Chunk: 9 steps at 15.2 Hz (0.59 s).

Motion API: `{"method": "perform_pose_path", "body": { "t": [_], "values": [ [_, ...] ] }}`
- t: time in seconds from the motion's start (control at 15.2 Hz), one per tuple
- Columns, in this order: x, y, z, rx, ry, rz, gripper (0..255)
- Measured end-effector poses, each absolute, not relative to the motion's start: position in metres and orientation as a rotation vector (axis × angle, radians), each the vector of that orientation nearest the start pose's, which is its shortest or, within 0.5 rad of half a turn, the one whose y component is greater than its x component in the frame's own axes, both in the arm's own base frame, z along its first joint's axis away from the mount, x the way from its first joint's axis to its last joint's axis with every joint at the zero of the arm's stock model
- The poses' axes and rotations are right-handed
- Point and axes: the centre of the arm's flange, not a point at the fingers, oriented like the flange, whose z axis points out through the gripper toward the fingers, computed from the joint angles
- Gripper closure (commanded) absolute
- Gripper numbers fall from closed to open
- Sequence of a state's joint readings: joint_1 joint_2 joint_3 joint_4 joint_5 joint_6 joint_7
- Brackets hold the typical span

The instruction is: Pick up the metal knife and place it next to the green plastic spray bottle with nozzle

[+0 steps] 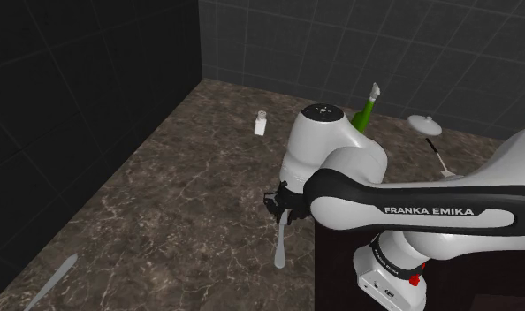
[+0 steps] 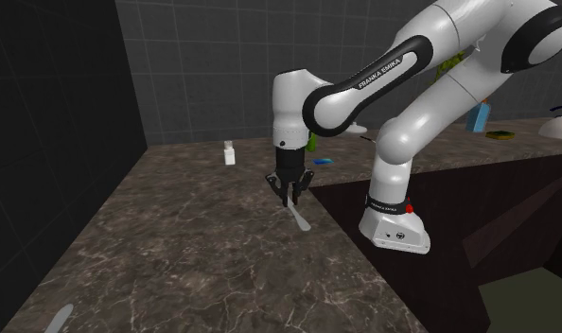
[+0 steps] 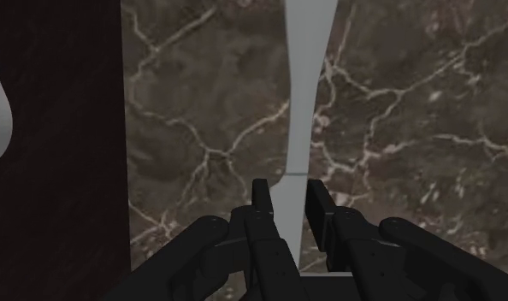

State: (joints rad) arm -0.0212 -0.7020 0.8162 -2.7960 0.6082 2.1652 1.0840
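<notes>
Shoulder view: the black two-finger gripper (image 1: 281, 207) hangs low over the brown marbled counter (image 1: 181, 194). The long flat grey knife (image 1: 278, 243) reaches out from it. The green spray bottle with a pale nozzle (image 1: 368, 108) stands upright by the back wall, well apart. A small white bottle (image 1: 261, 122) stands aside from the way there.

Second exterior view: the knife (image 2: 299, 219) slants down from the gripper (image 2: 290, 196). I cannot tell whether its low end touches the counter, so a straight lift before carrying seems wise.

Wrist view: the fingers (image 3: 261, 198) are clamped on the knife (image 3: 299, 128) near one end, so it may swing; a slow carry would suit.
</notes>
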Motion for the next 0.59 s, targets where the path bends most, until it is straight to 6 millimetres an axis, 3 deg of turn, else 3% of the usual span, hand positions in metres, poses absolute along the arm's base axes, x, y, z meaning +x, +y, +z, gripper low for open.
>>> {"method": "perform_pose_path", "body": {
  "t": [0.2, 0.59],
  "values": [
    [0.251, 0.232, 0.343, -2.900, 1.226, 0.012, 255],
    [0.251, 0.232, 0.371, -2.900, 1.226, 0.012, 255]
  ]
}}
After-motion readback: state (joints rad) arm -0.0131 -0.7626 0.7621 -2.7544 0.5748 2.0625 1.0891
